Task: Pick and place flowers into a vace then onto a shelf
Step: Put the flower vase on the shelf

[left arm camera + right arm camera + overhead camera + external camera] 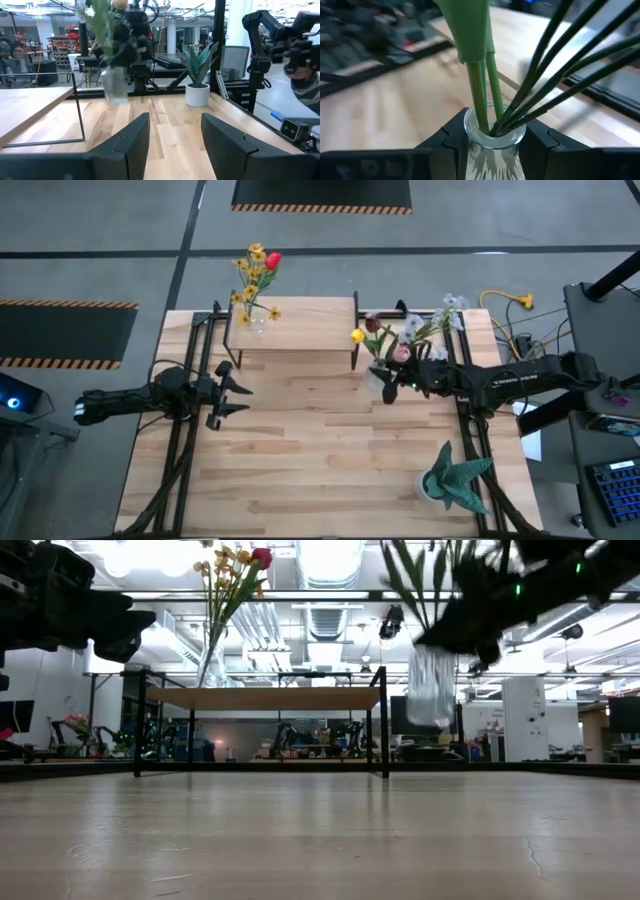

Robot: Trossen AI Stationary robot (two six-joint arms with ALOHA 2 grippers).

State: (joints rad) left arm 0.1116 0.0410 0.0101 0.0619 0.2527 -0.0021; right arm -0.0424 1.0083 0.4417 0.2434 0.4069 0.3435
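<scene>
My right gripper [392, 383] is shut on a clear glass vase [432, 686] just off the shelf's right end. The vase holds flowers [405, 340] with yellow, pink, maroon and white blossoms, whose green stems [540, 75] rise from its mouth. The shelf [300, 330], a light wooden top on thin black legs, stands at the table's far edge. A second glass vase [256, 318] with yellow and red flowers [258, 270] stands on the shelf's left end. My left gripper [228, 393] is open and waits near the table's left side. My right gripper pinches the vase's narrow neck [495, 137] just below the rim, one finger [447, 142] on each side. The fingers come level from the table's right. The vase hangs upright below them, lifted clear of the table, about level with the shelf top [265, 698].
A teal spiky-leaved plant in a white pot [455, 478] stands at the table's near right corner. Black frame rails [195, 360] run along both table sides. Bare tabletop [320, 450] lies between the arms and in front of the shelf.
</scene>
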